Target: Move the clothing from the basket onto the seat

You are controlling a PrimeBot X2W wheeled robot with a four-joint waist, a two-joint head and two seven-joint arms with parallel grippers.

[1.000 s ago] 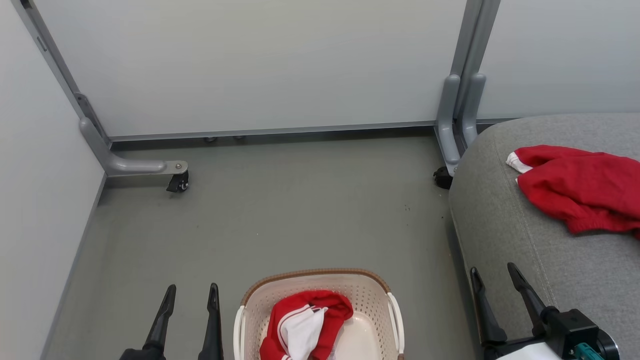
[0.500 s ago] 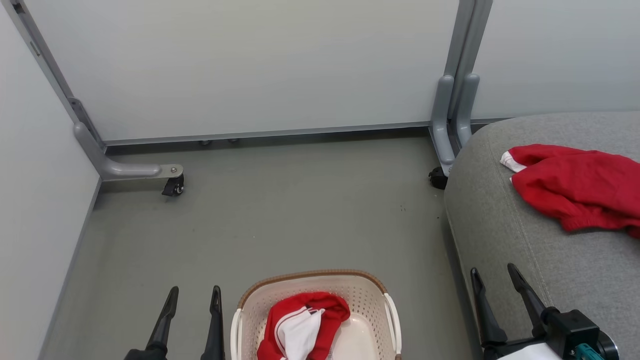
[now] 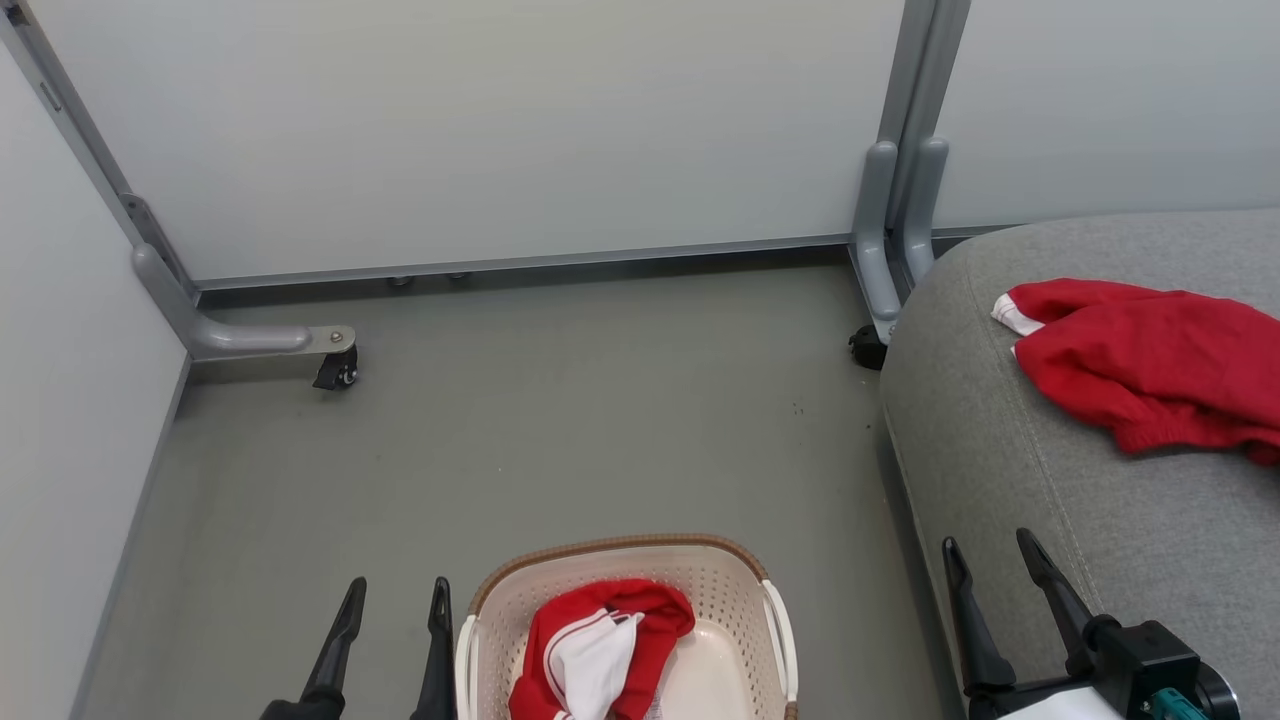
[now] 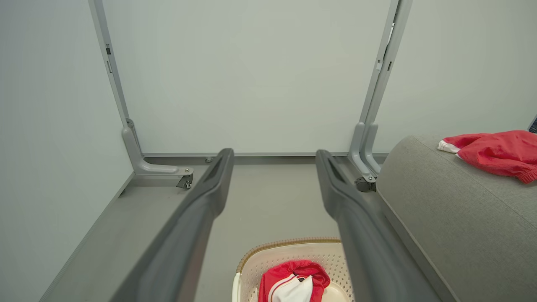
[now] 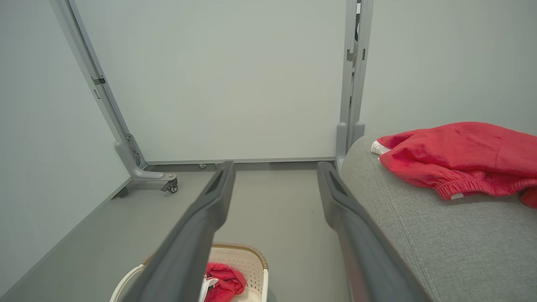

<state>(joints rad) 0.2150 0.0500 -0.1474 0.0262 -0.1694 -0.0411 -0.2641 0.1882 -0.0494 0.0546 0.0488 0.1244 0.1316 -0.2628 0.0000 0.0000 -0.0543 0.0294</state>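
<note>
A crumpled red jersey with white panels (image 3: 598,648) (image 4: 292,280) (image 5: 221,284) lies in the cream basket (image 3: 735,585) (image 4: 264,260) (image 5: 247,253) on the floor at the bottom centre. Red shorts with a white hem (image 3: 1150,365) (image 4: 495,153) (image 5: 457,157) lie spread on the grey seat (image 3: 1010,480) (image 4: 440,209) (image 5: 428,239) at the right. My left gripper (image 3: 397,597) (image 4: 272,157) hangs open and empty just left of the basket. My right gripper (image 3: 988,552) (image 5: 275,170) hangs open and empty over the seat's front-left edge.
Pale partition panels close off the back and left. Their grey feet carry black castors (image 3: 335,370) (image 3: 865,347) on the floor. The grey floor (image 3: 560,420) stretches between the basket and the back panel.
The head view has shifted slightly, so everything sits a little to the left in the picture. Neither gripper has changed its opening; both garments lie as before.
</note>
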